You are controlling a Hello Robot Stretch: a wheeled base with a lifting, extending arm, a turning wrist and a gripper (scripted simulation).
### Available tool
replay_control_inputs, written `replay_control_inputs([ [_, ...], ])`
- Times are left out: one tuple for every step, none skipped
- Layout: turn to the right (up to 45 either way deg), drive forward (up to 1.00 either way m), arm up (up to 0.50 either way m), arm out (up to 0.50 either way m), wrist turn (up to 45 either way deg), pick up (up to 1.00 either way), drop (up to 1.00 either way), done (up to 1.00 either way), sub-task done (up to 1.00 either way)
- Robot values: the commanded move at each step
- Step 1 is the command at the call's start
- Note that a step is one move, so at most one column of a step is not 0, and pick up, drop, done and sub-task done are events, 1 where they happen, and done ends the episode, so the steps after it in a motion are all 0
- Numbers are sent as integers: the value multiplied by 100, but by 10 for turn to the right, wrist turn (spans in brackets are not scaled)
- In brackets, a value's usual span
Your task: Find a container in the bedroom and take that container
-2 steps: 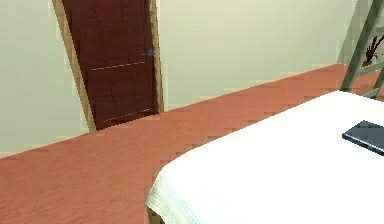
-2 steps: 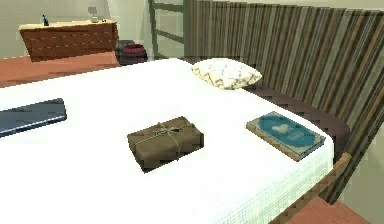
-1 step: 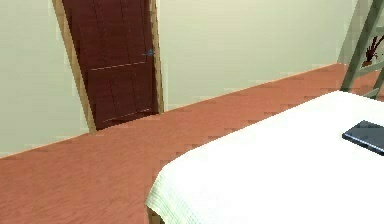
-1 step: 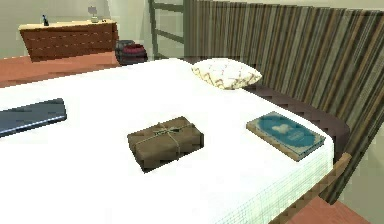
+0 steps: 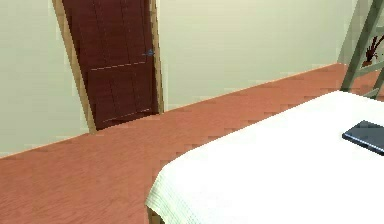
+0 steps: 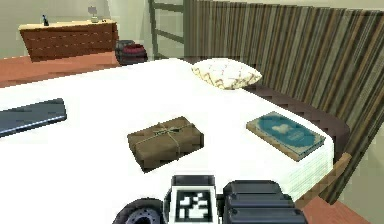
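White bed (image 5: 260, 160), forward view's door (image 5: 110, 60), arm side view's parcel (image 6: 166, 141), book (image 6: 285, 134), pillow (image 6: 227, 73)

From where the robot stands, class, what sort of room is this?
Probably a bedroom: a white-covered bed, a patterned pillow lying on it, and a wooden dresser by the far wall.

One bed (image 6: 100, 90). On the bed, four things, one of each kind: one pillow (image 6: 227, 72), one brown parcel (image 6: 165, 140) (tied with string), one teal book (image 6: 285, 135), one dark flat slab (image 6: 30, 116). Past the bed's far side: one dresser (image 6: 70, 40), two small items (image 6: 92, 14) (too small to name), one dark lump (image 6: 130, 50), one grey ladder-like frame (image 6: 165, 25). Across the floor from the bed, one door (image 5: 110, 60).
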Motion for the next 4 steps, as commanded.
replay_control_inputs([
  [0,0,0,38,0,0,0,0,0],
  [0,0,0,0,450,0,0,0,0],
  [0,0,0,0,450,0,0,0,0],
  [0,0,0,0,330,0,0,0,0],
])
